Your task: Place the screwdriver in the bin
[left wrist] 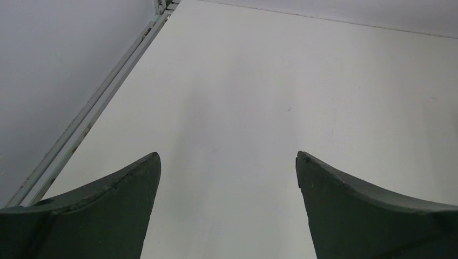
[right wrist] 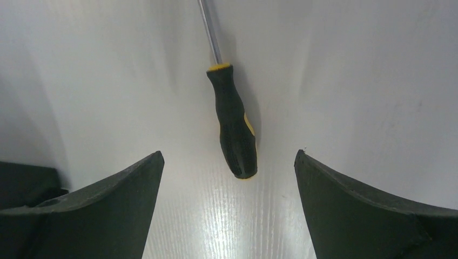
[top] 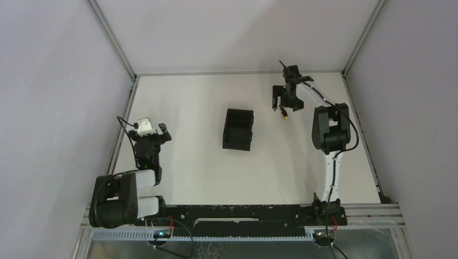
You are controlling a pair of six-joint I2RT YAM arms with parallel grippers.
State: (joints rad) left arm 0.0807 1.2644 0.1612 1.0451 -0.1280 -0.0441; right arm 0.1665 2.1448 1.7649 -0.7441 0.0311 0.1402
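The right gripper (top: 282, 100) hangs over the far right of the table (top: 183, 108), jaws spread wide and holding nothing. The screwdriver (right wrist: 233, 129) lies flat between its fingers, touched by neither, its shaft cut off at the wrist view's top edge. The black bin (top: 238, 145) sits mid-table, to the left and apart, and the left gripper (left wrist: 228, 156) at the near left is likewise wide open and empty.

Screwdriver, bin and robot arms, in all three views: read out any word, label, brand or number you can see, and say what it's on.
No text can be read anywhere.
screwdriver: black and yellow handle, no print visible.
bin: plain black, no label.
left arm and right arm: any marking is too small to tell.
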